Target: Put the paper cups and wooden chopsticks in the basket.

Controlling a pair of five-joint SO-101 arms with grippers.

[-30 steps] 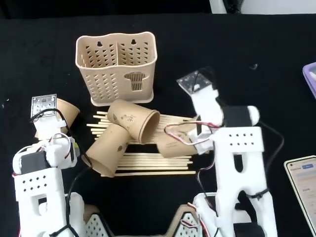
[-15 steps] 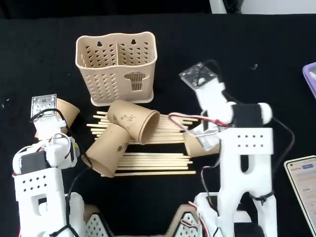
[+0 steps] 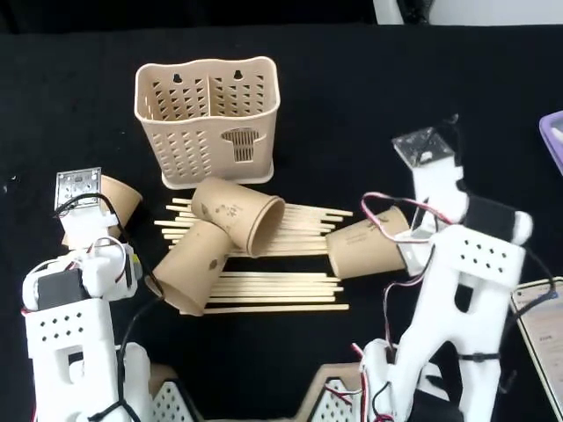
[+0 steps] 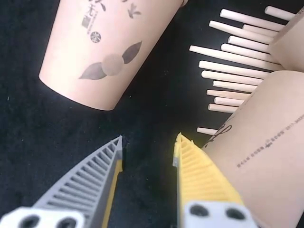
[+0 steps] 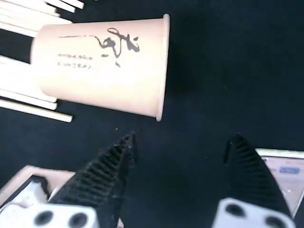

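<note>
The beige slotted basket (image 3: 208, 119) stands upright at the back. Two paper cups (image 3: 237, 214) (image 3: 189, 266) lie on their sides over a spread of wooden chopsticks (image 3: 281, 286). A third cup (image 3: 365, 249) lies right of them, beside the right arm (image 3: 457, 264). My right gripper (image 5: 183, 138) is open and holds nothing, just short of that cup's (image 5: 102, 64) rim. A fourth cup (image 3: 121, 198) lies by the left arm (image 3: 75, 272). My left gripper (image 4: 148, 142) is open between this cup (image 4: 107, 47) and another cup (image 4: 266, 142), near chopstick ends (image 4: 232, 71).
A phone (image 3: 538, 325) lies at the table's right edge, close to the right arm's base, and shows beside the right finger (image 5: 285, 171). A purple object (image 3: 554, 136) sits at the far right. Bare black tabletop lies right of the basket.
The right arm swung to the right, and the cup beside it moved right off the chopsticks with it. The left arm kept still.
</note>
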